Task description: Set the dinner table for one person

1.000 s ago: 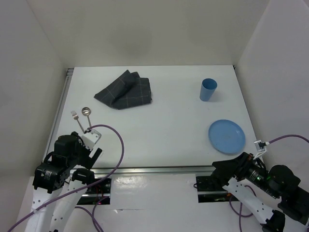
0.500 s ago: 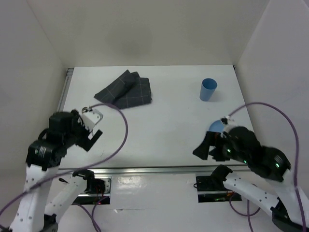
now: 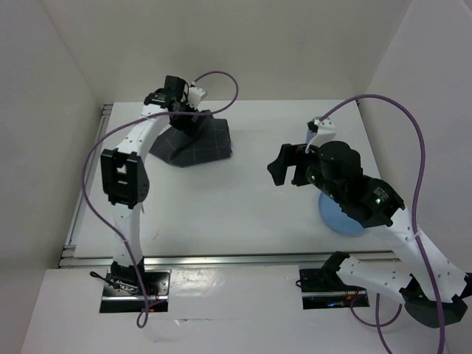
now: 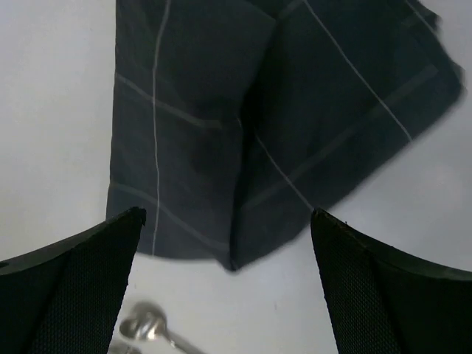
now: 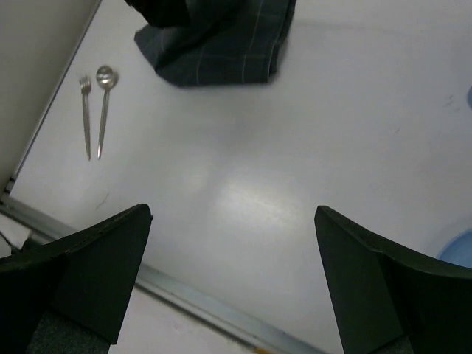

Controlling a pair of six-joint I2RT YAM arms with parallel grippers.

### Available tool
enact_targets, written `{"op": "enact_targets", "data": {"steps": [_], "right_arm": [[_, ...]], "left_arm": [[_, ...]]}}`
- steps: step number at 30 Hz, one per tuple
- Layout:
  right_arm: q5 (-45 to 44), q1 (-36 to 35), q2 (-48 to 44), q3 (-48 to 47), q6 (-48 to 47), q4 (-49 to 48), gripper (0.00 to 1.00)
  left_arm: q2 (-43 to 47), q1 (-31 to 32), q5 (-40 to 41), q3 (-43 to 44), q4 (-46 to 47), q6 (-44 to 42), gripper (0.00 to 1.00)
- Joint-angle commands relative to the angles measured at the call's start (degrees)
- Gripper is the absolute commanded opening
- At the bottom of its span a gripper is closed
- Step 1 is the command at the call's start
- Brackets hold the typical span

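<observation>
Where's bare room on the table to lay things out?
Centre of the dinner table, between checked cloth and blue plate, down to the front rail. Crowded: far left, left gripper over the cloth; fork and spoon along the left edge.

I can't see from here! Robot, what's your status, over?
Left gripper open over checked cloth. Right gripper open, empty, above dinner table. Fork, spoon untouched. Nothing blocking.

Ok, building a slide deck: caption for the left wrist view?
Open left tool above the folded dark checked cloth on the dinner table, a spoon nearby.
</observation>
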State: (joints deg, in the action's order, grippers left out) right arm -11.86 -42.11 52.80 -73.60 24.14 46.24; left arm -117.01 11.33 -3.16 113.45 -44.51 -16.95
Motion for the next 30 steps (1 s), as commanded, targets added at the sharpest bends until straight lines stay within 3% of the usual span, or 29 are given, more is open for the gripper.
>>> {"op": "enact_targets", "data": {"steps": [1, 2, 5, 7, 9, 10, 12, 13, 16, 18, 20, 22, 25, 27, 30], "right_arm": [[-7.38, -0.08, 2.04, 0.03, -7.17, -14.23, 1.00], [-7.39, -0.08, 2.05, 0.04, -9.27, -17.03, 1.00], [-8.09, 0.44, 5.02, 0.04, -11.30, -19.43, 1.00], [-8.09, 0.45, 6.26, -0.57, -11.84, -19.96, 1.00], [-8.09, 0.45, 7.41, -0.58, -11.14, -19.96, 1.00], [-8.09, 0.45, 8.02, -0.58, -11.13, -19.96, 1.00], [-7.40, 0.45, 8.02, -0.58, -9.39, -19.96, 1.00], [-7.39, 0.45, 8.02, -0.58, -8.85, -19.96, 1.00], [-7.39, 0.45, 8.02, -0.58, -5.87, -17.86, 1.00], [-8.18, 0.45, 8.02, -0.58, -4.11, -16.02, 1.00], [-8.79, 0.97, 8.63, -1.19, -3.05, -14.34, 1.00], [-8.80, 0.97, 9.34, -2.50, -1.03, -11.88, 1.00], [-8.63, 1.59, 12.32, -3.83, 0.11, -10.21, 1.00], [-6.52, 1.59, 15.47, -5.49, 0.12, -10.20, 1.00], [-4.14, 2.12, 19.61, -7.26, 0.64, -8.80, 1.00]], "left_arm": [[-10.40, -0.17, 4.28, 12.03, 0.30, 5.17, 1.00], [-15.65, -0.17, 5.34, 14.23, 0.30, 5.17, 1.00], [-20.17, 0.97, 10.44, 16.45, 3.01, 3.86, 1.00], [-21.67, 1.58, 12.73, 12.96, 5.13, 1.58, 0.91], [-21.68, 2.20, 14.58, 9.70, 8.20, -0.09, 0.72], [-20.55, 2.20, 14.58, 7.25, 8.21, -0.10, 0.46], [-18.88, 2.99, 9.86, 5.39, 6.47, -0.80, 0.12], [-17.39, 2.99, 7.84, 3.99, 4.54, -0.80, 0.00], [-5.90, 5.97, -2.62, -8.56, 4.52, -2.20, 0.00], [4.21, 9.47, -9.89, -20.16, 3.21, -4.66, 0.07], [10.19, 12.30, -13.87, -29.63, 1.19, -8.26, 0.27], [18.28, 15.12, -17.75, -34.41, -0.13, -8.27, 1.00], [24.71, 13.46, -23.02, -36.81, -2.59, -6.36, 1.00], [29.55, 8.83, -26.88, -36.81, -3.73, -5.73, 1.00], [32.89, 5.20, -23.33, -39.52, -6.55, -7.65, 1.00]]}}
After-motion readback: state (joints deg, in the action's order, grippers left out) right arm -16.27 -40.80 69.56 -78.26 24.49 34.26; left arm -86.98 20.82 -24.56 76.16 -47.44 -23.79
